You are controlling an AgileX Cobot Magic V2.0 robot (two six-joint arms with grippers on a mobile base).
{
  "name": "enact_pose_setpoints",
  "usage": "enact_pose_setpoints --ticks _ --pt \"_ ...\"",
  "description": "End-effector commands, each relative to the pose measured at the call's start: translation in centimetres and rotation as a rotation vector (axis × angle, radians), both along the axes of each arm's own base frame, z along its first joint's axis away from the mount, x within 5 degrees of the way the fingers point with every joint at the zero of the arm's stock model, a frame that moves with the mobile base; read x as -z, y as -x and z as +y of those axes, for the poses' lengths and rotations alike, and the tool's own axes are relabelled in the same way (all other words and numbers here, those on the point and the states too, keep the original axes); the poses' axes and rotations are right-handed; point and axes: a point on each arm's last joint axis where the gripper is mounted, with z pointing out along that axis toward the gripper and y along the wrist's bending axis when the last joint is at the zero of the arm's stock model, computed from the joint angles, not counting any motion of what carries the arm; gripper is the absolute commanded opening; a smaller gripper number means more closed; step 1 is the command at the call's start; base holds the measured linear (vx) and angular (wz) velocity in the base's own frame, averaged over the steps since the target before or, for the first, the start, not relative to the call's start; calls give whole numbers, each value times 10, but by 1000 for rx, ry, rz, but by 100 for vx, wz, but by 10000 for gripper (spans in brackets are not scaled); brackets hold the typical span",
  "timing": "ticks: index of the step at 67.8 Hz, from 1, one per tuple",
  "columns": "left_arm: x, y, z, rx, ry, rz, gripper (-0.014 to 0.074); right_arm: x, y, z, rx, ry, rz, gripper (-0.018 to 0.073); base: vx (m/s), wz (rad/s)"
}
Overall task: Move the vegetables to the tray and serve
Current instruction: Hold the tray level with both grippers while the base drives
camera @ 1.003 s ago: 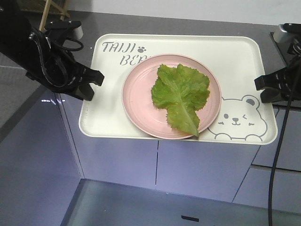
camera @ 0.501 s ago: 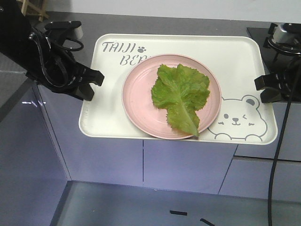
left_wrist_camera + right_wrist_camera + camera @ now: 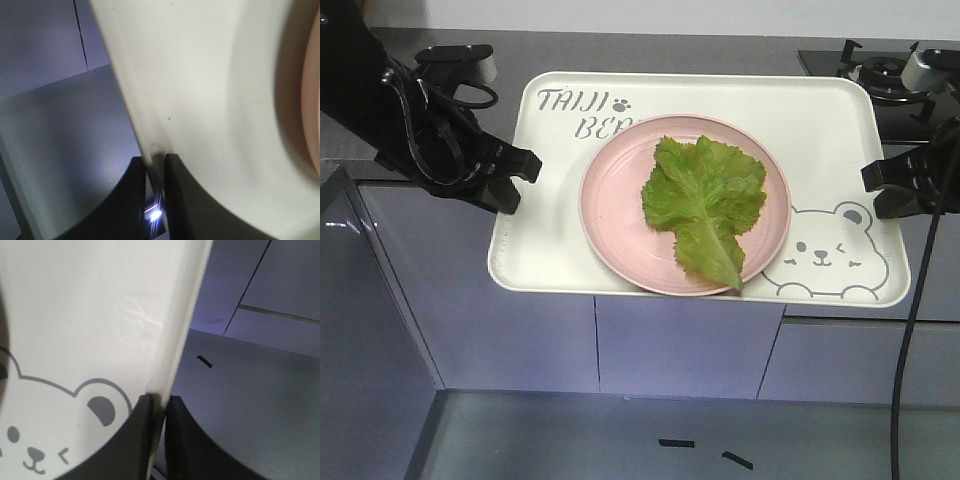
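The lettuce leaf (image 3: 705,205) lies flat on the round pink plate (image 3: 610,215), and this plate stands in the middle of the tray (image 3: 820,125). The long axis of the leaf runs from the far side toward the near side, a little slanted to the right in the front view. Its broad crinkled end is the far one, and its narrow end with the pale rib points to the near rim of the plate and just reaches over it. The tray has its long side running left to right, with the lettering at the far left corner and the bear at the near right corner. It is level, and its near part is over the cabinet doors (image 3: 680,345) below the grey counter (image 3: 740,50). The left gripper (image 3: 512,182) comes in from above, pointing steeply down, and is clamped on the left rim; the wrist view shows the two dark fingers (image 3: 132,200) with the rim pinched between them. The right gripper (image 3: 882,190) is closed in the same way on the right rim, just beside the ear of the bear. A stove burner (image 3: 882,70) is on the counter behind it.
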Motion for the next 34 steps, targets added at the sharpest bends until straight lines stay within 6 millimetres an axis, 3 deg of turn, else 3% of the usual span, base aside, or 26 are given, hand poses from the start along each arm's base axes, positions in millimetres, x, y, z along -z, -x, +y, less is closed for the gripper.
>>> enact_pose_setpoints --ticks 1,34 --pt "-38 16 -27 50 263 -84 -6 -27 10 25 -79 -178 -78 -6 -1 -8" --pt "-38 16 -27 50 263 -84 -6 -27 10 25 -80 -179 -77 -6 0 -2"
